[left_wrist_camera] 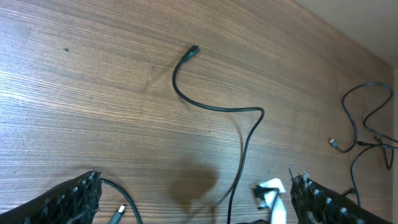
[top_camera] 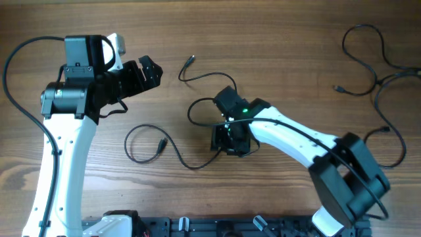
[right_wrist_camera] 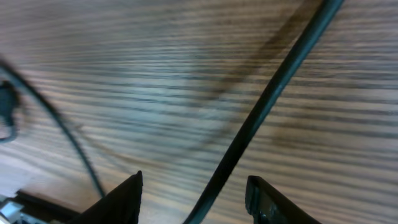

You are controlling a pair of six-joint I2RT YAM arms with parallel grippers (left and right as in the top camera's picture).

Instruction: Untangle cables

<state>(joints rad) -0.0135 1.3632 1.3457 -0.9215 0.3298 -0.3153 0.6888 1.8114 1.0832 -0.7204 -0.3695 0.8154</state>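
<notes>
Cable: loose loops, frame centre; one strand passes between the parted, unclenched fingers of right gripper. Left gripper: upper left, spread, empty. Second cable: upper right.

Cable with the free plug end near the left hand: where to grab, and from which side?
Probably grip the cable on the curved run just behind its plug, with the left hand coming straight down and straddling the cord. That stretch arches up off the table, alone and uncrossed.
</notes>
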